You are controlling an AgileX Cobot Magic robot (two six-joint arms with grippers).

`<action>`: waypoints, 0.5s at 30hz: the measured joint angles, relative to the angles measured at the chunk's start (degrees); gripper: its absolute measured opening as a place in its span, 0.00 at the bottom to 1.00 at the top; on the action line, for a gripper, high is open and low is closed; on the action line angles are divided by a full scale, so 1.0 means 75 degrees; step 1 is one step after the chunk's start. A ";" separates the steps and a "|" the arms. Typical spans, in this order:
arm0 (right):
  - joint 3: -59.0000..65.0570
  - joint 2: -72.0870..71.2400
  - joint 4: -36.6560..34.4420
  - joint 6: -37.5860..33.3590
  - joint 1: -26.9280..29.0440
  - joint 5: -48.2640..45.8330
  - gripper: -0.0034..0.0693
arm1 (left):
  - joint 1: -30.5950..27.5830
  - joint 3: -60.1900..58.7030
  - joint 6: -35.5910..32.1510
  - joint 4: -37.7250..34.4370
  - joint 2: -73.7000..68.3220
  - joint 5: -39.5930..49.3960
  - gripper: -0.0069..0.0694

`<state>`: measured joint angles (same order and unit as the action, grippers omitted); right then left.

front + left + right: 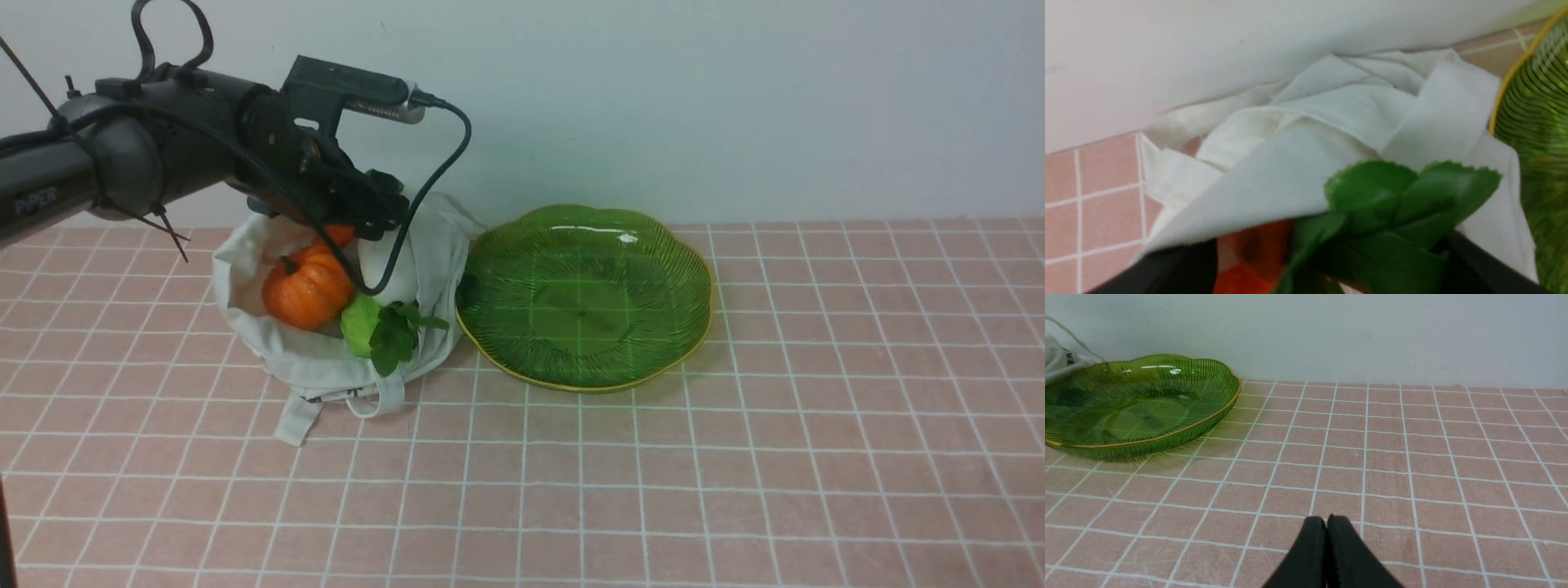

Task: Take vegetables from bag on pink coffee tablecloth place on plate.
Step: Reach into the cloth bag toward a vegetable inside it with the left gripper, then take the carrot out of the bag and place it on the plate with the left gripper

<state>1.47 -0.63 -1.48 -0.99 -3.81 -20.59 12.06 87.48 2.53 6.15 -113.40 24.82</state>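
Between left gripper (pixel 375 219) fingers: the carrot (pixel 1249 253) is flanked by them inside the bag (pixel 318 359); the fingers are spread wide apart.
Carrot axis: laid along the claw's reach, with the dark green leaves (pixel 1404 196) pointed ahead past the fingertips.
Beside claw, robot-ward: pumpkin (pixel 306 286), in the bag.
Right of claw: plate (pixel 653 278), bare.
Right gripper (pixel 1326 526): pressed together, nothing held, low over the pink coffee tablecloth (pixel 735 457).

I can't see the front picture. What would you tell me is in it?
The left arm reaches into a white tote bag holding a pumpkin, carrot, radish and a leafy green vegetable. Beside it, an empty green plate sits on the pink checked tablecloth.
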 joint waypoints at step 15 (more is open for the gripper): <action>0.0000 0.0000 0.0000 0.0000 0.0000 0.0000 0.03 | -0.0009 0.0000 -0.0007 0.0302 -0.0211 -0.0244 0.51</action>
<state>1.47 -0.63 -1.48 -0.99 -3.81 -20.59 11.99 87.48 2.48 8.42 -114.99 22.99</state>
